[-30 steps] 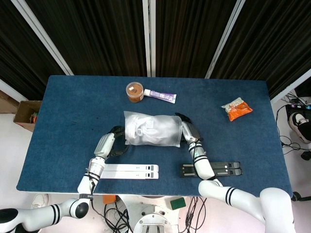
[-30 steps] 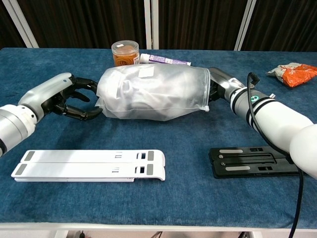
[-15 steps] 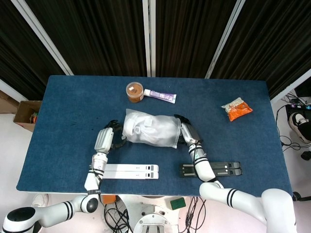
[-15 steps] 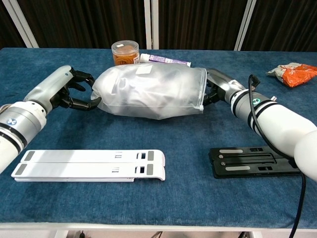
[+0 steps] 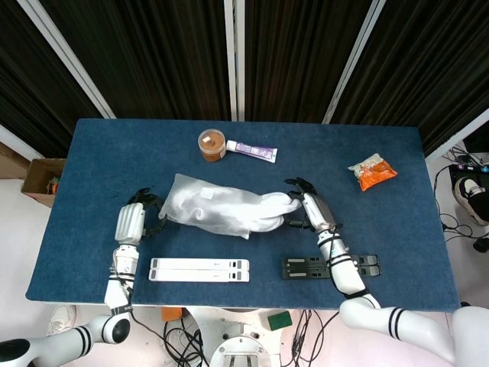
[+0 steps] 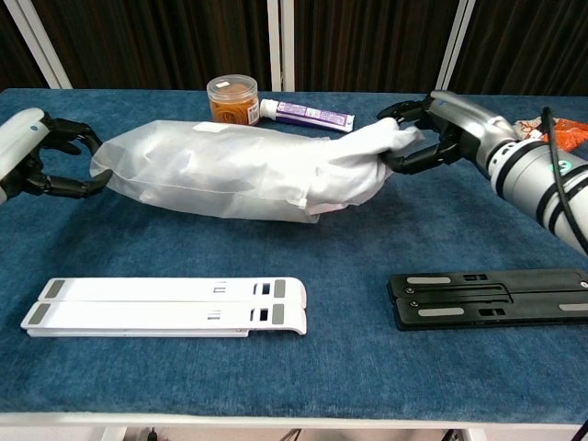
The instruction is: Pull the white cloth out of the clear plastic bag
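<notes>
The clear plastic bag (image 5: 205,208) (image 6: 197,168) lies stretched across the middle of the blue table (image 5: 99,168), its mouth facing right. The white cloth (image 5: 276,206) (image 6: 363,158) sticks partly out of that mouth; the rest still fills the bag. My right hand (image 5: 312,211) (image 6: 439,134) grips the cloth's protruding end, lifted slightly off the table. My left hand (image 5: 137,216) (image 6: 41,161) holds the bag's closed left end, fingers curled around it.
A clear-lidded jar (image 5: 212,144) (image 6: 232,97) and a purple tube (image 5: 252,151) (image 6: 308,114) stand behind the bag. A snack packet (image 5: 373,172) lies far right. A white folded stand (image 5: 199,269) (image 6: 165,305) and a black one (image 5: 330,266) (image 6: 491,299) lie near the front edge.
Both hands have moved apart: the left pulled the bag's end leftward, the right drew the cloth rightward. The bag is now stretched long and cloth shows outside its mouth.
</notes>
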{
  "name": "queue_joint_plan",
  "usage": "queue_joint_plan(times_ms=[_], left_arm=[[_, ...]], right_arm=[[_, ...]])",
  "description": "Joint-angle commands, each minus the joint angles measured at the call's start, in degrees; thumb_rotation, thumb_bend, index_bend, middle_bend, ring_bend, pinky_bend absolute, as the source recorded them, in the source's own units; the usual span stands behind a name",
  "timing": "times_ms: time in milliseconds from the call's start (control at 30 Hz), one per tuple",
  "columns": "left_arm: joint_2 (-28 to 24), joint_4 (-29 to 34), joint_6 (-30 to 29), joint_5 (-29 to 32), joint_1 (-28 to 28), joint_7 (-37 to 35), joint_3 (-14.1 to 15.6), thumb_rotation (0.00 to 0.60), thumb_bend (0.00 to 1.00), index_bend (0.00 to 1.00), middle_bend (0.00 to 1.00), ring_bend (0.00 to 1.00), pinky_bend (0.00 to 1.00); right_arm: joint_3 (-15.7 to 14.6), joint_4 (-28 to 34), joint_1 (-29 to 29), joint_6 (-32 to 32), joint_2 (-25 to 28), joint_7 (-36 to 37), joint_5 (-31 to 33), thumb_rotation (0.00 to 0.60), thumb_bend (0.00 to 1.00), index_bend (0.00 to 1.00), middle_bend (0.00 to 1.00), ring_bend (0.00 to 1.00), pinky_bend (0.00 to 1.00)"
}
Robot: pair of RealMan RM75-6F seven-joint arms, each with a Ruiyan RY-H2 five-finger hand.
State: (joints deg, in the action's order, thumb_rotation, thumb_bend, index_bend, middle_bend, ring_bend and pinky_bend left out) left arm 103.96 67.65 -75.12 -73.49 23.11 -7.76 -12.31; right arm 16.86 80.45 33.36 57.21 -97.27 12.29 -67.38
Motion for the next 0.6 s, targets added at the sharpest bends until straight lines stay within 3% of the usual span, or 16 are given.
queue_joint_plan(times_ms=[33,267,433,600], left_arm=[[-1.34,0.86,-0.89,0.07,-1.16,-0.5,0.08,0.6,0.57,0.75,0.41,0.17,0.24],[-4.43,1.79,-2.35,1.02,-3.71,-1.72,-0.31,0.6,0.57,0.75,0.41,0.17,0.24],[-6.34,2.1,-3.73,1.09,-5.56,-2.68,-0.24,0.6,0.57,0.75,0.41,0.17,0.24],[-7.0,1.84,-3.96,1.81,-6.4,-2.74,-0.72,0.6,0.57,0.74,0.41,0.17,0.24]], right_arm=[[-1.06,4.86,-3.37,3.65,5.3,4.67,-4.24,0.6,0.52,0.81,0.19,0.0,0.0],[-0.02,11.05,-8.91,11.54,15.26,12.11,-8.82,0.6,0.52,0.84,0.21,0.0,0.0],[2.76,13.63,-13.02,15.19,22.56,17.03,-6.17,0.6,0.52,0.84,0.21,0.0,0.0],[5.27,12.11,-16.29,17.11,27.2,22.12,-2.73,0.6,0.52,0.84,0.21,0.0,0.0]])
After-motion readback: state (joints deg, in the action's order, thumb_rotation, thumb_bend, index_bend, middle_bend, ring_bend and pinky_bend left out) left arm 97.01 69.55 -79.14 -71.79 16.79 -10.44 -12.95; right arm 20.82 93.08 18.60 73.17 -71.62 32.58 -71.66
